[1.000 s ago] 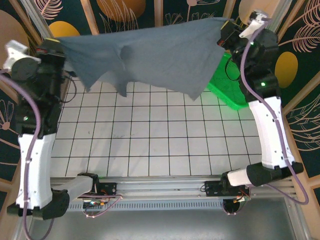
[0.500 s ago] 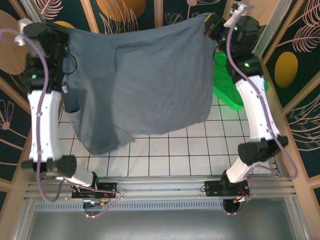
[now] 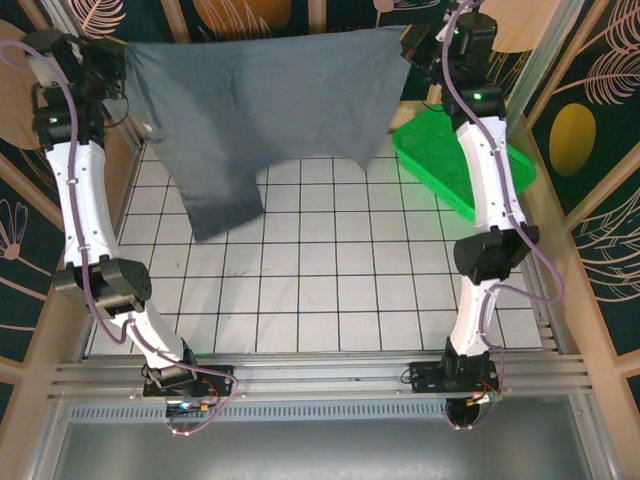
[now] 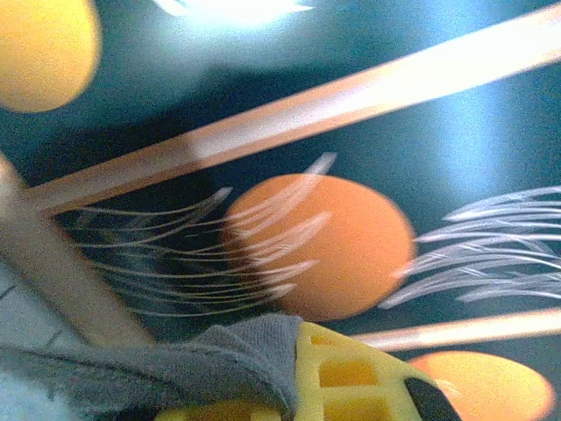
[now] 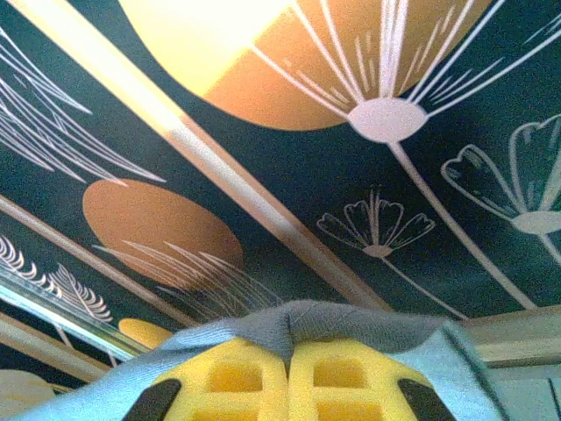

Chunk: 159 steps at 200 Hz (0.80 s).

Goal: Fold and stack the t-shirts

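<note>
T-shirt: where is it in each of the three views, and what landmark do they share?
Top external: t-shirt stretched across the top, between left pincer and right pincer.
Left wrist: bottom left, bunched against the yellow finger.
Right wrist: bottom centre, draped over the yellow fingers.
Shared landmark: dark wall with orange discs.

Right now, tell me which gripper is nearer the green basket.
Right. The right gripper holds a t-shirt corner just past the far end of the green basket; the left gripper holds the opposite corner, across the table.
</note>
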Each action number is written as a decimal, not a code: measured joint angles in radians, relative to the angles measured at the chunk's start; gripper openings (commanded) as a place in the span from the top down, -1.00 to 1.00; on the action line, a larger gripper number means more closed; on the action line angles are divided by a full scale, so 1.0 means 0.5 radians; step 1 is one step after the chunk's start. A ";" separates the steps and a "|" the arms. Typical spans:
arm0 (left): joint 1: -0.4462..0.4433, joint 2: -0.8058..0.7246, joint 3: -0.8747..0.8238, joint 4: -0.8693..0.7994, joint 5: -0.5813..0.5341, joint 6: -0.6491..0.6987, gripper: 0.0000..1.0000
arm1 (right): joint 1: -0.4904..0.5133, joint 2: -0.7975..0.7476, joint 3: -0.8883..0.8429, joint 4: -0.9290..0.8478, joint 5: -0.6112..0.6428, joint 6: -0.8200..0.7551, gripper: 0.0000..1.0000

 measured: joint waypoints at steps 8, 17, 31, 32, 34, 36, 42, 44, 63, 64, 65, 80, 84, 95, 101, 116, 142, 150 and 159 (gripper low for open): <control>-0.002 -0.063 0.008 -0.013 0.009 0.001 1.00 | -0.011 -0.106 -0.136 0.001 0.012 -0.002 1.00; -0.005 -0.175 -0.032 -0.050 0.008 0.005 1.00 | -0.020 -0.259 -0.333 0.014 0.043 -0.005 1.00; -0.006 -0.441 -0.275 -0.083 -0.023 0.023 1.00 | -0.021 -0.531 -0.692 0.050 0.092 -0.005 1.00; -0.006 -0.461 -0.298 -0.084 -0.025 0.023 1.00 | -0.021 -0.546 -0.712 0.050 0.095 -0.005 1.00; -0.006 -0.517 -0.371 -0.072 -0.034 0.026 1.00 | -0.021 -0.591 -0.776 0.066 0.100 -0.006 1.00; -0.006 -0.578 -0.445 -0.072 -0.047 0.030 1.00 | -0.021 -0.639 -0.838 0.070 0.104 -0.005 1.00; -0.006 -0.743 -0.658 -0.076 -0.082 0.032 1.00 | -0.021 -0.759 -1.007 0.108 0.115 -0.005 1.00; -0.005 -0.784 -0.709 -0.089 -0.089 0.031 1.00 | -0.021 -0.805 -1.066 0.108 0.124 -0.004 1.00; -0.006 -1.260 -1.456 -0.114 -0.188 0.030 1.00 | -0.019 -1.172 -1.626 0.194 0.161 0.027 1.00; -0.005 -1.274 -1.482 -0.120 -0.189 0.030 1.00 | -0.019 -1.184 -1.645 0.193 0.163 0.031 1.00; -0.006 -1.289 -1.511 -0.124 -0.191 0.030 1.00 | -0.018 -1.196 -1.665 0.193 0.165 0.034 1.00; -0.005 -1.478 -2.023 -0.145 -0.235 0.023 1.00 | 0.005 -1.386 -2.064 0.219 0.204 0.087 1.00; -0.005 -1.499 -2.142 -0.146 -0.244 0.023 0.85 | 0.018 -1.419 -2.172 0.221 0.212 0.099 0.87; -0.005 -1.503 -2.453 -0.143 -0.249 0.034 0.20 | 0.043 -1.469 -2.444 0.234 0.219 0.140 0.29; -0.003 -1.472 -2.595 -0.137 -0.246 0.051 -0.16 | 0.048 -1.467 -2.567 0.225 0.217 0.163 0.09; -0.002 -1.367 -2.864 -0.150 -0.250 0.118 -0.53 | 0.047 -1.376 -2.781 0.158 0.214 0.175 -0.09; -0.050 -1.160 -2.942 -0.198 -0.271 0.305 -0.50 | 0.096 -1.081 -2.832 -0.040 0.220 0.155 -0.14; -0.082 -1.136 -2.942 -0.203 -0.279 0.357 -0.45 | 0.134 -1.044 -2.832 -0.085 0.232 0.148 -0.15; -0.133 -1.136 -2.943 -0.223 -0.291 0.395 -0.40 | 0.179 -1.043 -2.832 -0.131 0.252 0.140 -0.16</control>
